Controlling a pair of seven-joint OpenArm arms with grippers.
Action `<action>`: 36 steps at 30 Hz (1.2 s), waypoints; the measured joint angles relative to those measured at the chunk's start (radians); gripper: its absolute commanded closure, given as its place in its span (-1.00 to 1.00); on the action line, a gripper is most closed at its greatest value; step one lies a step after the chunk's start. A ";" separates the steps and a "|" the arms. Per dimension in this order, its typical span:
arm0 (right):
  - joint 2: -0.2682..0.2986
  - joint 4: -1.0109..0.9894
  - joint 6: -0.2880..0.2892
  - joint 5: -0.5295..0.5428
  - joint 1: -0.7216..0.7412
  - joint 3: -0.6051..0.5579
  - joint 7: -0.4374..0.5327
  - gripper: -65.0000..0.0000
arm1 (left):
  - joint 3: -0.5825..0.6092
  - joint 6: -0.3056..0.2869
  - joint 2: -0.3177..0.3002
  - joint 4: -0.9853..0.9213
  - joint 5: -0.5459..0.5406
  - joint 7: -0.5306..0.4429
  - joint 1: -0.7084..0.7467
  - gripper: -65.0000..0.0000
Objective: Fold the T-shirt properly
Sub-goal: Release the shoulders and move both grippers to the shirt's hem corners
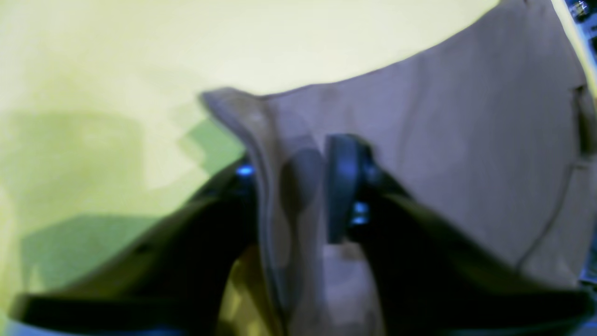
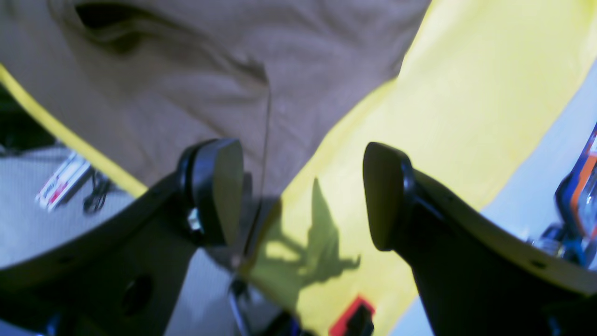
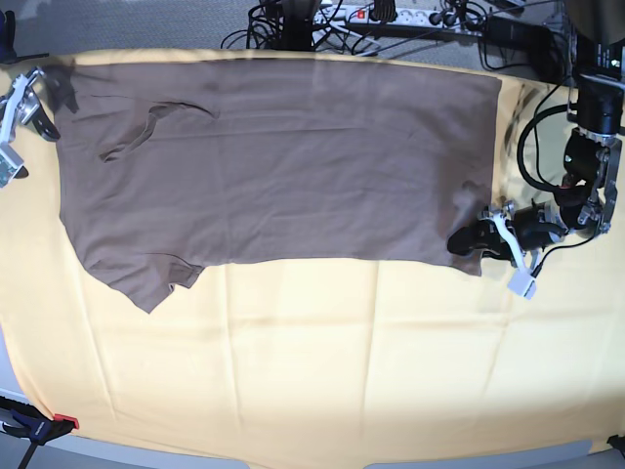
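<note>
At the centre of the left wrist view, the T-shirt (image 1: 443, 130) rises in a narrow fold between the fingertips of the left tool (image 1: 294, 186). One finger stands on either side of the fabric; they are closing but not yet clamped on it. The shirt's edge runs from the centre towards 1 o'clock, with pale yellow cloth (image 1: 140, 51) beyond it.

In the right wrist view, the right tool (image 2: 303, 191) is released, its fingers wide apart and holding nothing. The shirt extends from the centre towards 10 and 12 o'clock; bare yellow cloth lies towards 2 o'clock.

Across the upper half of the base view, the shirt lies spread on the yellow cloth, one portion reaching towards 8 o'clock. The left tool is at its corner, towards 3 o'clock; the right tool is at 10 o'clock, beside the shirt.
</note>
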 measured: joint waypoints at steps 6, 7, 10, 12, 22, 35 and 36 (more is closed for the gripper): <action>-0.135 -0.091 -0.025 -0.121 0.206 -0.127 0.103 -0.29 | 0.000 0.095 0.004 0.000 0.085 -0.083 0.001 1.00; -0.151 -0.126 -0.032 -0.148 0.257 -0.164 0.109 -0.29 | 0.000 0.106 0.005 0.000 0.086 -0.083 -0.002 1.00; -0.200 -0.250 -0.054 -0.214 0.430 -0.271 0.120 -0.29 | 0.000 0.113 0.005 -0.001 0.098 -0.082 -0.010 1.00; -0.232 -0.343 -0.072 -0.232 0.552 -0.314 0.122 -0.29 | 0.000 0.113 0.006 0.000 0.103 -0.083 -0.012 1.00; -0.294 -0.948 -0.026 -0.237 1.004 -0.345 0.124 -0.29 | 0.000 0.110 0.005 0.000 0.140 -0.105 -0.012 1.00; -0.327 -1.297 -0.008 0.019 1.165 -0.345 -0.082 -0.29 | 0.000 0.087 0.005 0.000 0.105 -0.097 -0.011 1.00; -0.333 -1.296 -0.008 0.038 1.165 -0.349 -0.100 -0.29 | 0.000 0.087 0.005 0.000 0.105 -0.097 -0.011 1.00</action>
